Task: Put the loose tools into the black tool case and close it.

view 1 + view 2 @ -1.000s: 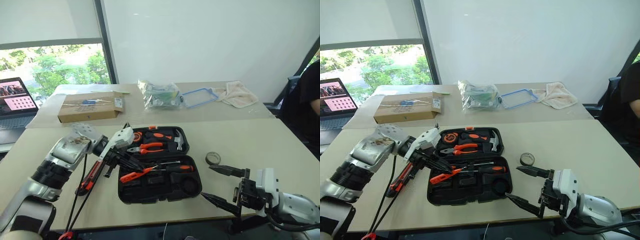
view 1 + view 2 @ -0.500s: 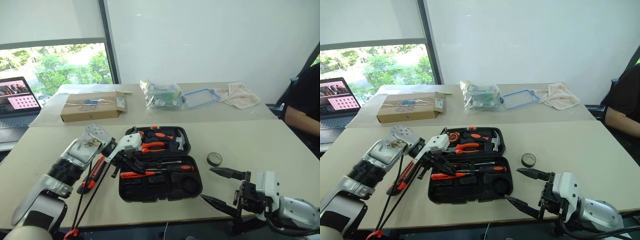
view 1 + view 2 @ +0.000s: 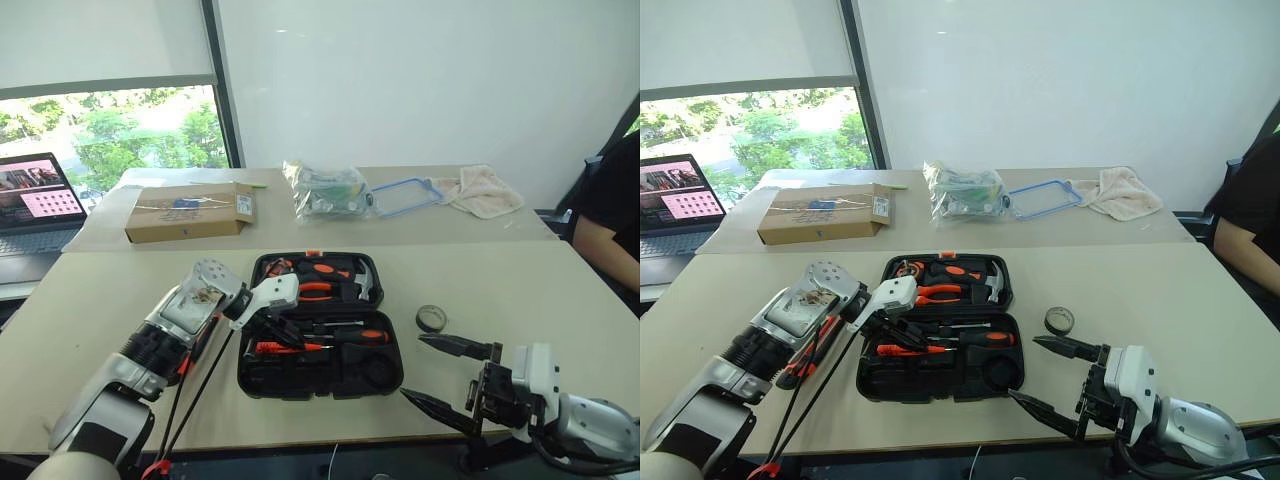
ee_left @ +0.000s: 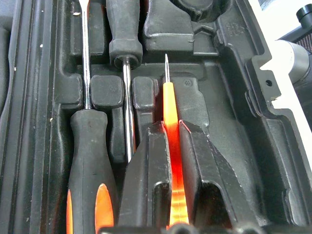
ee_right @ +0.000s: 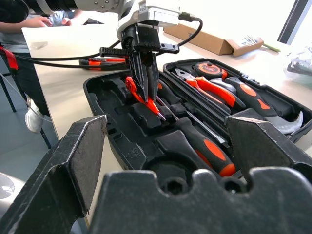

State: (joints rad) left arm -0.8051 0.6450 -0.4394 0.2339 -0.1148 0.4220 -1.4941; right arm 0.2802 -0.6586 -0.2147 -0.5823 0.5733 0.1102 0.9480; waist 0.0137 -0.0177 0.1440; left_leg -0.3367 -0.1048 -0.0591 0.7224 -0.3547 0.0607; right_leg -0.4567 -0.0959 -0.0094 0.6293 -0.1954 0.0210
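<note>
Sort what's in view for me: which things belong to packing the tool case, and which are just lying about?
Job:
- black tool case, open
- slim orange screwdriver, held in the left hand over the case
- two black-and-orange screwdrivers already in the case
- utility knife on the table
- tape roll on the table

Lying about:
- cardboard box
- laptop
- plastic bag
- cloth

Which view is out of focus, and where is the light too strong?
Right wrist view: the right gripper fingers in the foreground are soft, while the black tool case behind is sharper. Left eye view: the window is bright and washed out. Left wrist view: the slim all-orange screwdriver glows overexposed.
</note>
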